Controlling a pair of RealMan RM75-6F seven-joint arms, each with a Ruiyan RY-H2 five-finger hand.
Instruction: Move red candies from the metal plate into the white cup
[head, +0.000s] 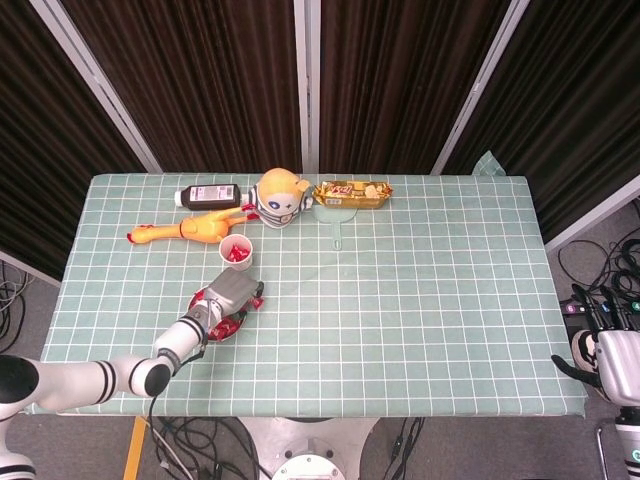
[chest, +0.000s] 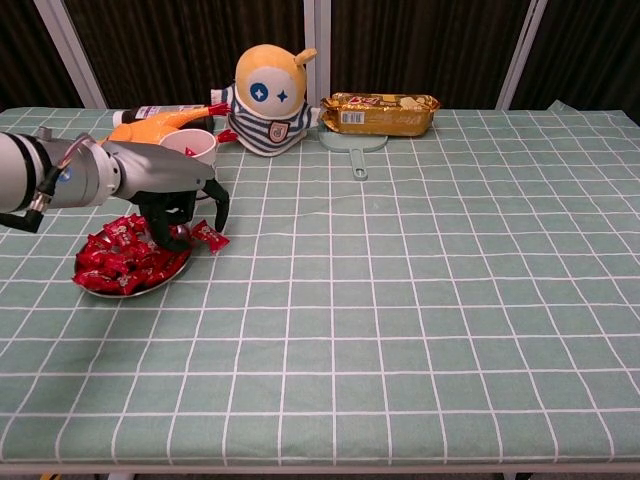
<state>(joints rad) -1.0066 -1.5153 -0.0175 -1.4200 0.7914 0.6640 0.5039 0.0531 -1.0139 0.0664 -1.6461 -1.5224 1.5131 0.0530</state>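
Note:
The metal plate (chest: 92, 288) heaped with red candies (chest: 125, 258) sits at the table's front left, also visible as the plate (head: 203, 297) in the head view. Just behind it stands the white cup (chest: 196, 148) with red candies (head: 238, 254) inside. My left hand (chest: 178, 197) arches over the plate's right edge, fingers apart and pointing down, tips among the candies. One red candy (chest: 211, 237) lies on the cloth by the rim, right at the fingertips. My right hand (head: 603, 364) hangs off the table's right side, its fingers unclear.
Behind the cup are a yellow rubber chicken (chest: 155, 121), a dark bottle (head: 210, 195), a plush doll (chest: 268, 92), a snack packet (chest: 380, 112) and a small green paddle (chest: 352, 146). Checked green cloth (chest: 420, 300) covers the table.

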